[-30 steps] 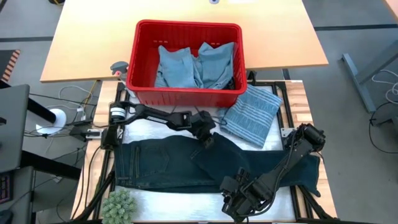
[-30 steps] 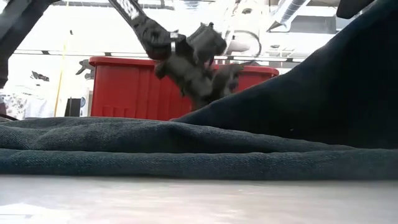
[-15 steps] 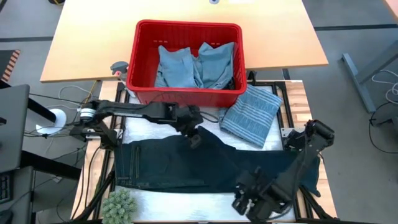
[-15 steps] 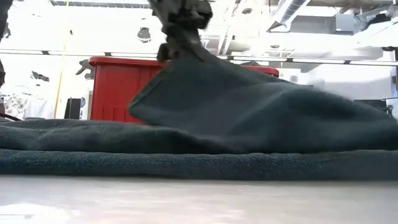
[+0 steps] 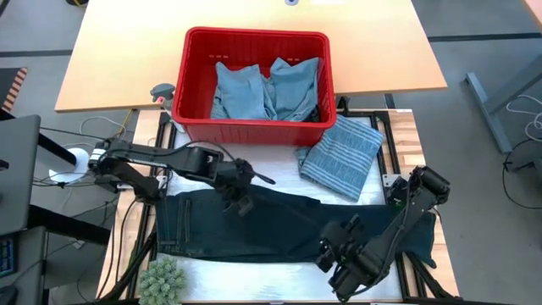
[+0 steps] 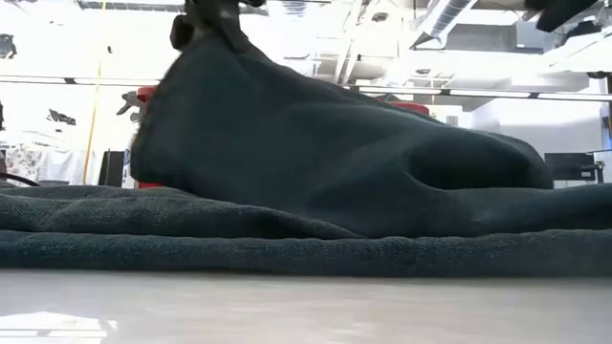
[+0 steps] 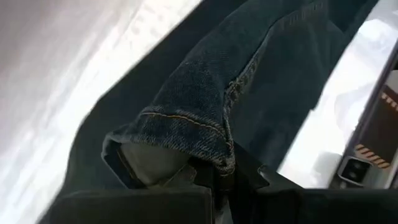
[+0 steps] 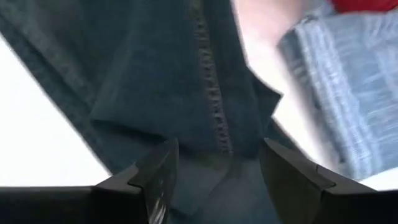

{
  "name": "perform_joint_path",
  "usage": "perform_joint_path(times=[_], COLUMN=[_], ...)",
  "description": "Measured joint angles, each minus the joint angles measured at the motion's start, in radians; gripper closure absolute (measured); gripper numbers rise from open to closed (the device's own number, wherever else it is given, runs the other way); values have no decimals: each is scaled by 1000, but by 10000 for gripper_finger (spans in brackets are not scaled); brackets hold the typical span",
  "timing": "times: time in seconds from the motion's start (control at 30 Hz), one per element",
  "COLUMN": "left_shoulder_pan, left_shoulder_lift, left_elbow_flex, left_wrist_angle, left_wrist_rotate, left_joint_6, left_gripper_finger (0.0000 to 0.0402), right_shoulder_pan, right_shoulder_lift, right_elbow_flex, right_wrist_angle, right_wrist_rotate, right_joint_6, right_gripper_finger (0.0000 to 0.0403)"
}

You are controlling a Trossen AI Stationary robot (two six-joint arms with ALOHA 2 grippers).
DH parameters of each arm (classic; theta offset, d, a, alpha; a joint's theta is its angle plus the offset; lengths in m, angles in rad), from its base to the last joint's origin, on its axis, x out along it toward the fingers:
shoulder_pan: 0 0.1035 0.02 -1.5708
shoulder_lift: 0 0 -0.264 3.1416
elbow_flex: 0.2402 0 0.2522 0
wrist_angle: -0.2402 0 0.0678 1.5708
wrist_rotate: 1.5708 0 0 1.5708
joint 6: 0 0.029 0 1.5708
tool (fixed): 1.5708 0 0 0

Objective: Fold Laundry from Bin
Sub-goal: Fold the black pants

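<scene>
Dark navy jeans (image 5: pixel 212 229) lie spread across the white mat, waist toward the table's left. My left gripper (image 5: pixel 240 202) hangs above their middle, shut on one leg's hem, and shows at the top of the low view (image 6: pixel 206 14). My right gripper (image 8: pixel 217 168) stands open above the jeans near the table's near right (image 5: pixel 339 241), its fingers on either side of a seam. A folded grey-blue striped garment (image 5: pixel 343 157) rests flat on the mat. The red bin (image 5: pixel 190 93) at the far side holds light blue garments (image 5: pixel 262 89). My left gripper pinches the hem end of a jeans leg (image 7: pixel 214 163) between its two fingers, slanting down from above. The cuff (image 7: pixel 180 127) bulges out in front of the fingers. That end is lifted clear, and the leg (image 6: pixel 316 143) slopes down to the jeans lying on the table.
A green fuzzy ball (image 5: pixel 161 280) sits at the near left corner. Metal frame rails (image 5: pixel 394 161) edge the mat on the right. Behind the bin is a wooden tabletop (image 5: pixel 118 59).
My left gripper has risen and gone toward the table's left, carrying the leg's hem. The leg has been lifted and folded back over the jeans toward their waist, while its other end stayed down. My right gripper has turned a little near the near edge.
</scene>
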Motion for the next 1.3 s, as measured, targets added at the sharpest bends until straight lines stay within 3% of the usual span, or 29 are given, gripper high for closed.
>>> perform_joint_path(times=[0.2,0.53,0.9,1.13,1.3], left_shoulder_pan=[-47,-92,-189,-250,-281], left_shoulder_lift=[-100,-227,-302,-306,-306], left_elbow_flex=[0,0,0,0,10], left_wrist_angle=[-84,-99,-124,-122,-124], left_wrist_rotate=[-54,-53,-48,-3,17], left_joint_6=[-144,-387,-548,-617,-653], left_gripper_finger=[401,401,401,401,401], right_shoulder_pan=[0,-8,-6,-87,-157], right_shoulder_lift=[0,0,-28,-71,-72], right_elbow_flex=[0,-1,-172,-264,-293], right_wrist_angle=[-106,-108,-48,299,347], right_wrist_rotate=[5,-11,140,133,125], right_joint_6=[69,46,-121,-522,-665], right_gripper_finger=[154,154,154,154,154])
